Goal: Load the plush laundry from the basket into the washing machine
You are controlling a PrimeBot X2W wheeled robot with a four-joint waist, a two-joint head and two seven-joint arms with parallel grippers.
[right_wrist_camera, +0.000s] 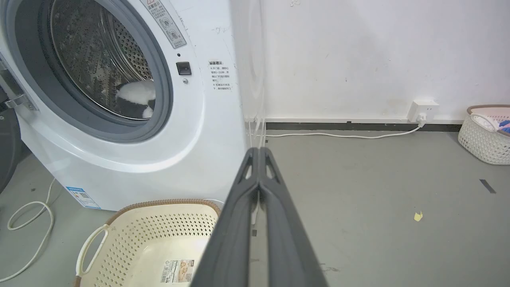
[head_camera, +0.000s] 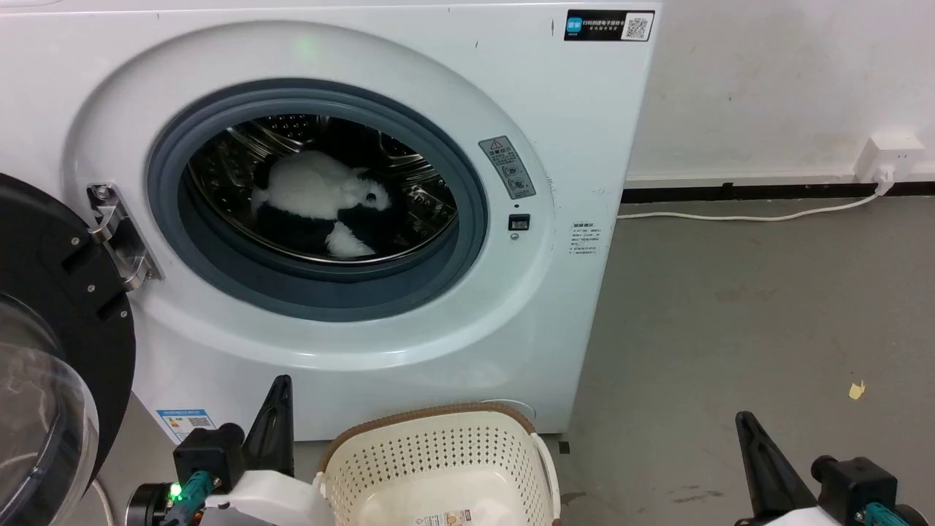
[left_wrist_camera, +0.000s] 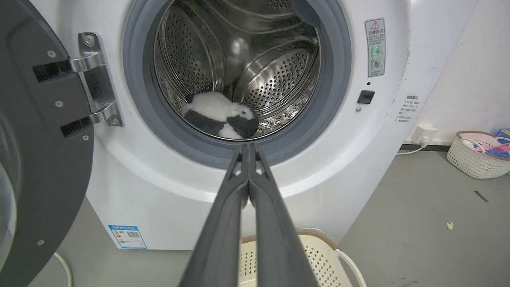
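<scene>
Head view: plush laundry [head_camera: 314, 193] lies inside the washing machine [head_camera: 555, 146].
Left end effector [left_wrist_camera: 248, 149], right end effector [right_wrist_camera: 259, 151] pinched together, empty; toy near the gasket [head_camera: 329, 292] could snag the closing door [head_camera: 66, 307].

the basket [head_camera: 438, 453] runs off the head view's bottom edge and the door [head_camera: 73, 307] off its left, while the gasket [right_wrist_camera: 161, 95] hides part of the plush laundry [right_wrist_camera: 135, 92] in the right wrist view.
</scene>
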